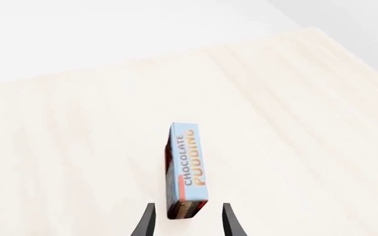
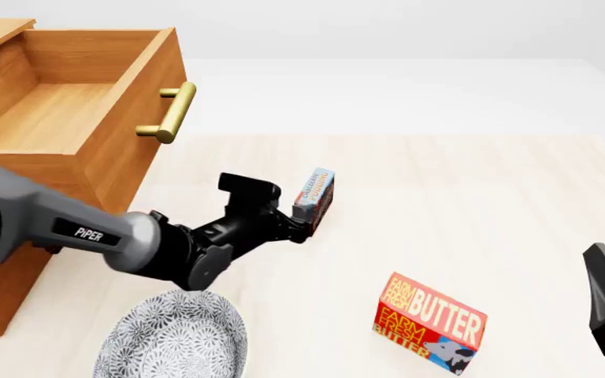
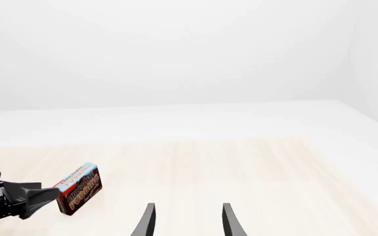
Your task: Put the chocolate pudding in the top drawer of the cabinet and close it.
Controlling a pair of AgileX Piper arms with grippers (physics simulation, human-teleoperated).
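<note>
The light blue, brown-ended chocolate pudding box (image 1: 186,169) stands on edge on the pale wooden table (image 1: 294,123), its long axis running straight away from the left pincer (image 1: 187,220), whose released jaws flank its near end, ungripped.

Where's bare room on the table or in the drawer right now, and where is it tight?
The open top drawer shows a bare floor. The table is bare to the right of the chocolate pudding and behind the butter box. It is crowded at front left: left gripper at the pudding, with the patterned plate beside the cabinet.
</note>
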